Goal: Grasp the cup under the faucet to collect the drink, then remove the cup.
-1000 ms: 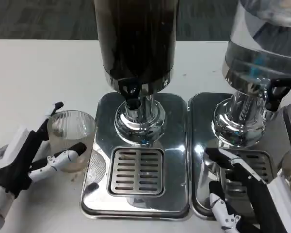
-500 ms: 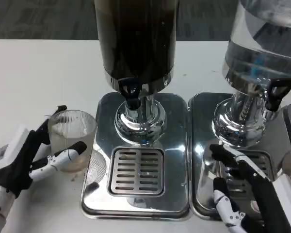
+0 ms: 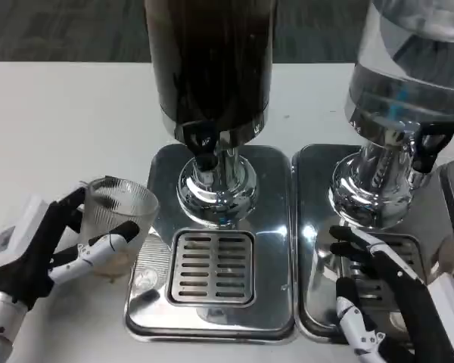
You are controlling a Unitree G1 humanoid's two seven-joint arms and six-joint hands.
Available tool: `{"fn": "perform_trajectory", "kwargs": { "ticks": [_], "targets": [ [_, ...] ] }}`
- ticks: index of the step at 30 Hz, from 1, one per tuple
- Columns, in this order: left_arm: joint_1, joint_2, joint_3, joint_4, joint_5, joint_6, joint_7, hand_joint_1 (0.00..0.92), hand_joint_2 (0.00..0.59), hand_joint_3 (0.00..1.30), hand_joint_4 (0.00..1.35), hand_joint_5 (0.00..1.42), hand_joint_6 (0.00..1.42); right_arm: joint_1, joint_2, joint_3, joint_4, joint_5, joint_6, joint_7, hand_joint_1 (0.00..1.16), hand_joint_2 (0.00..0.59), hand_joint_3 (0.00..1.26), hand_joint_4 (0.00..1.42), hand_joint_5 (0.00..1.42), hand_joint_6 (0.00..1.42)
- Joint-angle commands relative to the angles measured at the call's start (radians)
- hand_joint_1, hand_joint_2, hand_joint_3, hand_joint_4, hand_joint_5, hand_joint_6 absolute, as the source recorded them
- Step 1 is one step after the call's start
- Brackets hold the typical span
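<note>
Your left hand (image 3: 49,246) holds the cup (image 3: 118,223) at the left side of the table (image 3: 53,128); the thumb lies across the front of the ribbed clear wall, low down, and the other fingers reach round its far side, so the cup sits in the hollow between them. The cup is tilted, its top leaning to the right; its right edge is just at the left rim of the dark dispenser's drip tray (image 3: 212,242), or a little over it, and I cannot tell if the bottom is on the table or lifted. It is not under the faucet (image 3: 203,147); the faucet is up and to the right of it, above the chrome foot of the dark dispenser (image 3: 210,64), and the slotted grate (image 3: 213,267) in the tray has nothing on it. You can see a small brownish residue at the bottom of the cup, but how much liquid is inside I cannot tell.

Your right hand (image 3: 382,299) is over the second drip tray (image 3: 314,227), in front of the clear dispenser (image 3: 405,91); its fingers are spread apart and point towards the upper left; it holds nothing. The two hands are well apart, with the first tray between them.
</note>
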Motion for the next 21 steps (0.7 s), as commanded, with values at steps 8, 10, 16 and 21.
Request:
{"fn": "perform_trajectory", "kwargs": {
  "ticks": [8, 10, 16, 21],
  "targets": [
    [0.032, 0.005, 0.007, -0.022, 0.027, -0.031, 0.018, 0.198, 0.238, 0.39, 0.45, 0.66, 0.68, 0.007, -0.008, -0.006, 0.0, 0.012, -0.004, 0.009, 0.55, 0.517, 0.23, 0.3, 0.25, 0.27],
    [0.038, 0.007, 0.011, -0.026, 0.027, -0.034, 0.024, 0.195, 0.234, 0.38, 0.45, 0.66, 0.68, 0.006, -0.007, -0.006, -0.003, 0.013, -0.001, 0.011, 0.55, 0.517, 0.23, 0.3, 0.25, 0.27],
    [0.052, 0.01, 0.023, -0.039, 0.028, -0.042, 0.048, 0.193, 0.234, 0.38, 0.45, 0.66, 0.67, 0.008, -0.009, -0.011, -0.007, 0.015, -0.001, 0.01, 0.55, 0.517, 0.23, 0.3, 0.25, 0.27],
    [0.062, 0.012, 0.032, -0.052, 0.029, -0.054, 0.066, 0.192, 0.234, 0.37, 0.45, 0.66, 0.67, 0.013, -0.01, -0.01, -0.009, 0.016, -0.003, 0.012, 0.55, 0.517, 0.23, 0.3, 0.25, 0.27]
  ]
}}
